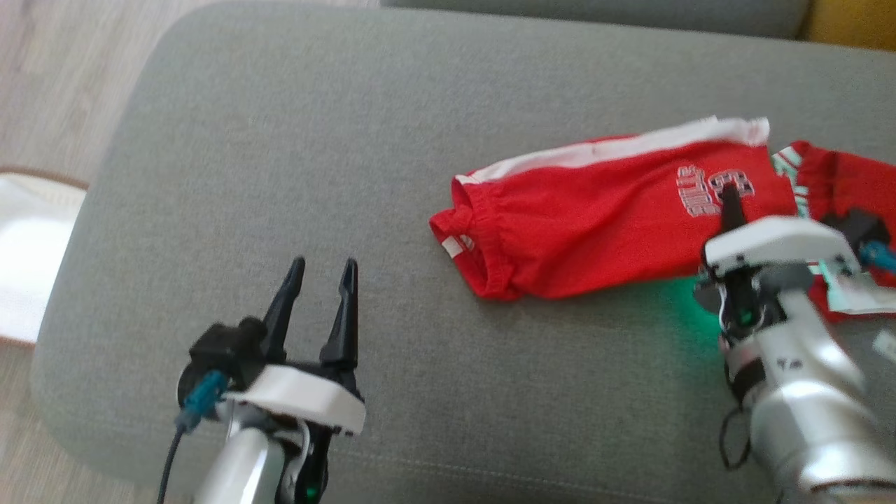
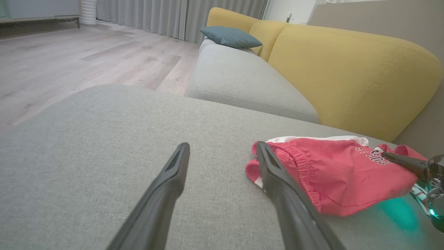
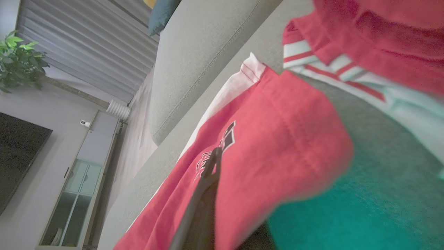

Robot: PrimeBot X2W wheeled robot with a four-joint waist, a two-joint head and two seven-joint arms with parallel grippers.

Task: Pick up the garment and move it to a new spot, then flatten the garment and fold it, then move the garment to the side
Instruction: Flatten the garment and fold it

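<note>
The garment (image 1: 595, 217) is a pair of red shorts with a white side stripe and a printed logo. It lies folded on the grey cushion (image 1: 364, 154), right of centre. My right gripper (image 1: 731, 210) is shut on the garment's near right edge. One finger (image 3: 211, 166) lies on top of the red cloth by the logo, and the other is hidden under the raised fabric. My left gripper (image 1: 318, 273) hovers open over bare cushion, left of the garment's waistband (image 2: 295, 156), holding nothing.
More red cloth with red, white and teal striped trim (image 1: 833, 175) lies at the cushion's right end, behind my right wrist. A yellow sofa back (image 2: 347, 69) rises beyond. Wooden floor (image 1: 49, 84) and a pale rug (image 1: 28, 252) lie off the cushion's left edge.
</note>
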